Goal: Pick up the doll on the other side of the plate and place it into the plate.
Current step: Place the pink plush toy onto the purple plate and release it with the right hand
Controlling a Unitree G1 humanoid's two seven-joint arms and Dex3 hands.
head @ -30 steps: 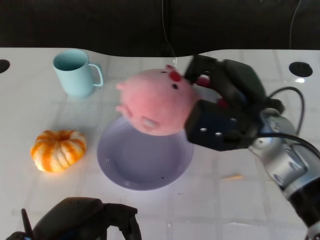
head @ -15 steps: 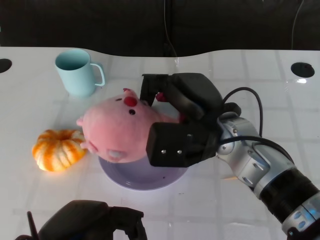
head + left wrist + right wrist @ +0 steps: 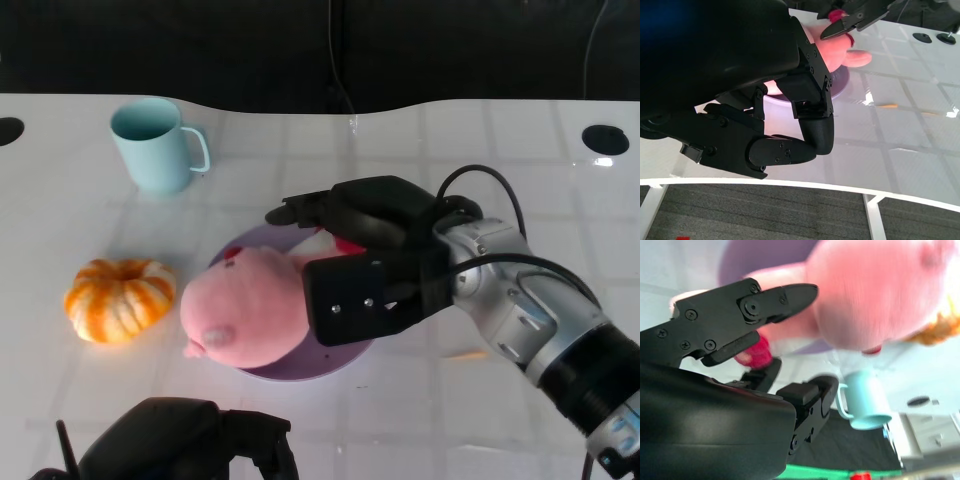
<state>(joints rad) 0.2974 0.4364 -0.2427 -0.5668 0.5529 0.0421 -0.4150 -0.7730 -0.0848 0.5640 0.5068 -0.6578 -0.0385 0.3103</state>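
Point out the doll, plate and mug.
pink pig doll (image 3: 245,320), head view, on its round head
purple plate (image 3: 300,368), head view, on its near rim
light blue mug (image 3: 150,150), head view, on its side wall

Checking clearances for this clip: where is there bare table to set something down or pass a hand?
Bare tabletop lies right of the right hand, out to the dark hole, and along the near edge between plate and left hand. It is crowded at left: mug, pumpkin and pink doll sit close together.

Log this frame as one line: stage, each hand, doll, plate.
stage: placing | right hand: releasing doll | doll: lying on plate, overhanging left rim | left hand: curled, holds nothing
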